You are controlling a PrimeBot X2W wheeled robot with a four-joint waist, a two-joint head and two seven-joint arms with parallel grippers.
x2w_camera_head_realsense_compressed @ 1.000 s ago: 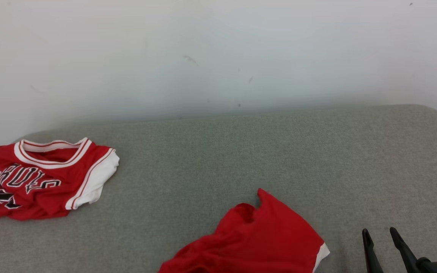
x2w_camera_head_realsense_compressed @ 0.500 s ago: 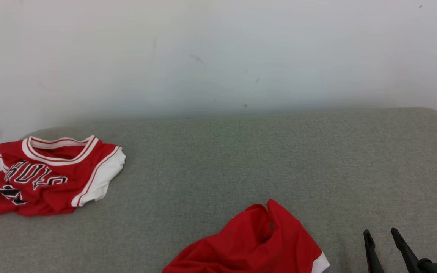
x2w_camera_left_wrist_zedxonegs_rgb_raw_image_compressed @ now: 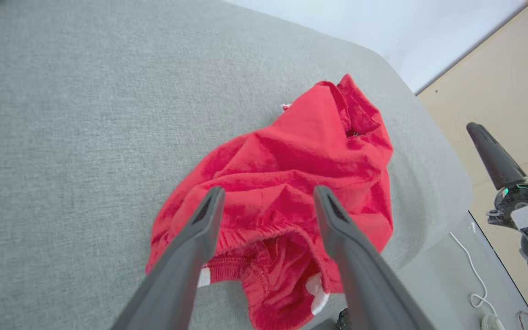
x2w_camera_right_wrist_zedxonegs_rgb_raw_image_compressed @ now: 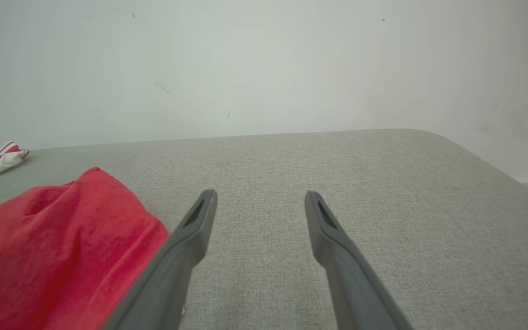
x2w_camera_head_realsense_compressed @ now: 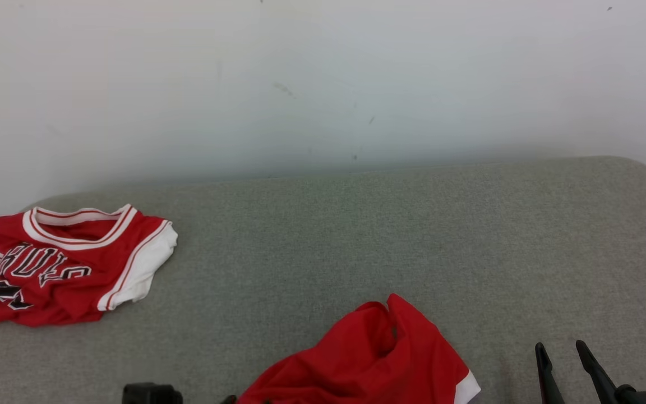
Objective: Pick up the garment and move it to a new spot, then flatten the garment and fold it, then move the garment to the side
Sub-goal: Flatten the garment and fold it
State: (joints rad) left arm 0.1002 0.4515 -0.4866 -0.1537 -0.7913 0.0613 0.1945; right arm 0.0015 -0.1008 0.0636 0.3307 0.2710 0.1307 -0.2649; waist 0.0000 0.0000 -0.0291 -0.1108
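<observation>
The red garment (x2w_camera_head_realsense_compressed: 368, 353) lies crumpled; left gripper (x2w_camera_left_wrist_zedxonegs_rgb_raw_image_compressed: 268, 189) over it and right gripper (x2w_camera_head_realsense_compressed: 559, 343) beside it gape empty; flattening, folding seemingly remain

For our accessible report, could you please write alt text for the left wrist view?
The left tool, its two dark fingers spread open, hangs above crumpled red shorts lying near the rounded edge of a grey fabric cushion; a beige wall shows at right.
</observation>
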